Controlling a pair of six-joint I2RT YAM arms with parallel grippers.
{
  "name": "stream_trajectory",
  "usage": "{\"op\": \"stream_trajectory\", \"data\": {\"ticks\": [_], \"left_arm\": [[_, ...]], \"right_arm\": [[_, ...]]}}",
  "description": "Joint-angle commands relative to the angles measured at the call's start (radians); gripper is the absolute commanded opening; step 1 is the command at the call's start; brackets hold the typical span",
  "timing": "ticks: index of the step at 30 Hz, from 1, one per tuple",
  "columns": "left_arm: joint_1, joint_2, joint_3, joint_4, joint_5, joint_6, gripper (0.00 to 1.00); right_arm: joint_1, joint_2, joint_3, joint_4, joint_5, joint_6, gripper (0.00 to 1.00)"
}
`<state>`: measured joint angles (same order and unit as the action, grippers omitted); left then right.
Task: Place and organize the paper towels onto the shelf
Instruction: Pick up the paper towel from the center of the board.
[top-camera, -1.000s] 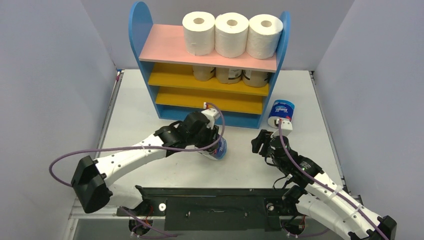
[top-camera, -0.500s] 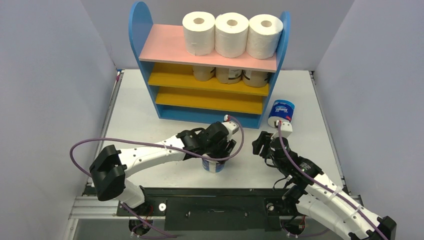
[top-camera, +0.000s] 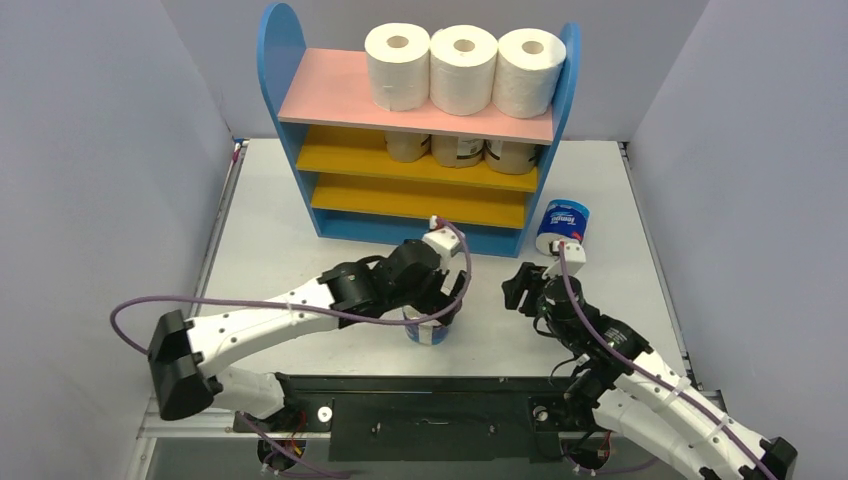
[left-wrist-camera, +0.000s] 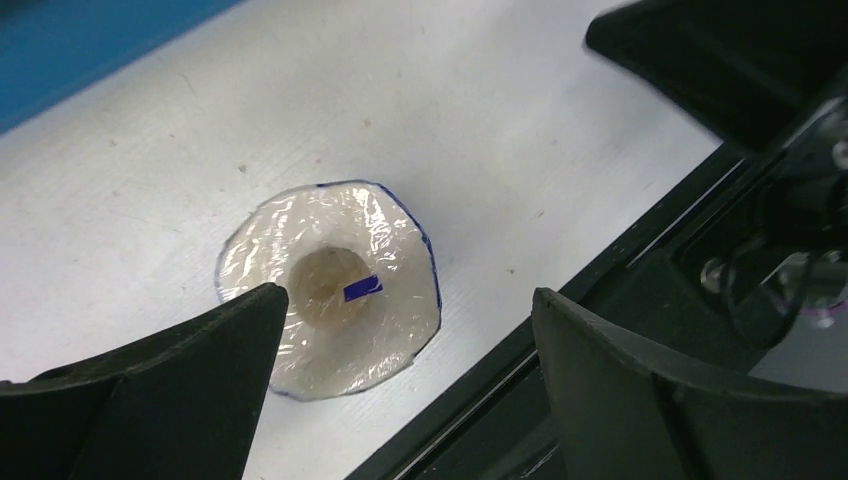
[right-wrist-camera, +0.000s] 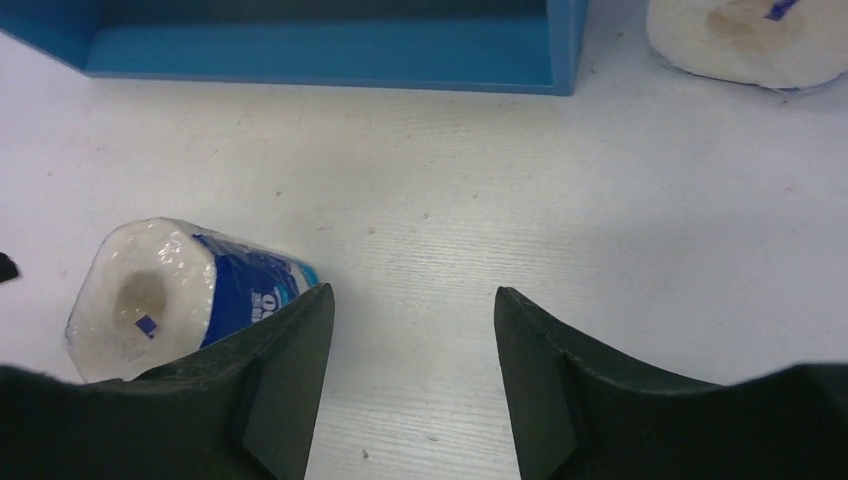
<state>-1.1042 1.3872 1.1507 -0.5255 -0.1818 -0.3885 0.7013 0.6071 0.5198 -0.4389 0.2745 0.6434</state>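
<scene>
You have the white table (top-camera: 280, 250) filling the middle of the top view, with the shelf (top-camera: 275, 60) standing at its far edge, upper centre of the frame.

Both arms reach up from the bottom edge. The left gripper (top-camera: 440, 305) hangs over the centre of the table. In the left wrist view its jaws stand wide apart and grip nothing. The right gripper (top-camera: 520, 285) sits just right of centre. In its own view (right-wrist-camera: 410, 300) the jaws are parted over bare table and grip nothing.

Paper towels, as found:
- Three white rolls (top-camera: 462, 68) stand side by side on the right part of the pink top board.
- Three tan rolls (top-camera: 458, 150) stand in a row beneath them, on the upper yellow board.
- One blue roll (top-camera: 428, 328) stands on end on the table directly below the left gripper. Its wrapped top face (left-wrist-camera: 330, 285) shows between the two fingers in the wrist view.
- A second blue roll (top-camera: 563, 228) lies on its side on the table just beside the shelf's lower right corner.
</scene>
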Motion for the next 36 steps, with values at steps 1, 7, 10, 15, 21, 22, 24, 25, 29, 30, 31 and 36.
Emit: {"op": "stream_trajectory", "data": {"ticks": [1, 7, 10, 15, 21, 22, 24, 25, 29, 30, 31, 36], "left_arm": [[0.021, -0.185, -0.047, 0.041, -0.115, -0.087, 0.95], [0.171, -0.455, -0.323, 0.208, -0.106, -0.284, 0.97], [0.275, -0.576, -0.468, 0.243, -0.075, -0.369, 0.96], [0.406, -0.657, -0.581, 0.206, -0.032, -0.508, 0.96], [0.522, -0.713, -0.652, 0.180, -0.001, -0.571, 0.96], [0.527, -0.717, -0.664, 0.181, 0.002, -0.566, 0.96], [0.542, -0.730, -0.678, 0.188, 0.018, -0.558, 0.96], [0.553, -0.736, -0.683, 0.188, 0.026, -0.558, 0.96], [0.577, -0.747, -0.716, 0.198, 0.046, -0.563, 0.96], [0.580, -0.750, -0.722, 0.211, 0.058, -0.564, 0.96], [0.588, -0.753, -0.736, 0.219, 0.068, -0.562, 0.96], [0.605, -0.766, -0.766, 0.253, 0.102, -0.559, 0.96]], "right_arm": [[0.053, 0.092, 0.101, -0.001, -0.025, -0.054, 0.57], [0.312, 0.228, 0.212, -0.012, 0.125, -0.116, 0.62], [0.398, 0.342, 0.314, -0.032, 0.169, -0.159, 0.62], [0.515, 0.538, 0.470, -0.053, 0.218, -0.253, 0.60], [0.545, 0.736, 0.630, -0.091, 0.145, -0.323, 0.59], [0.551, 0.751, 0.640, -0.099, 0.131, -0.334, 0.60], [0.557, 0.793, 0.664, -0.112, 0.115, -0.341, 0.60], [0.557, 0.818, 0.675, -0.116, 0.112, -0.342, 0.60], [0.561, 0.874, 0.702, -0.131, 0.093, -0.348, 0.60], [0.560, 0.881, 0.705, -0.131, 0.085, -0.351, 0.60], [0.561, 0.896, 0.707, -0.127, 0.082, -0.354, 0.60], [0.559, 0.945, 0.711, -0.126, 0.056, -0.360, 0.58]]}}
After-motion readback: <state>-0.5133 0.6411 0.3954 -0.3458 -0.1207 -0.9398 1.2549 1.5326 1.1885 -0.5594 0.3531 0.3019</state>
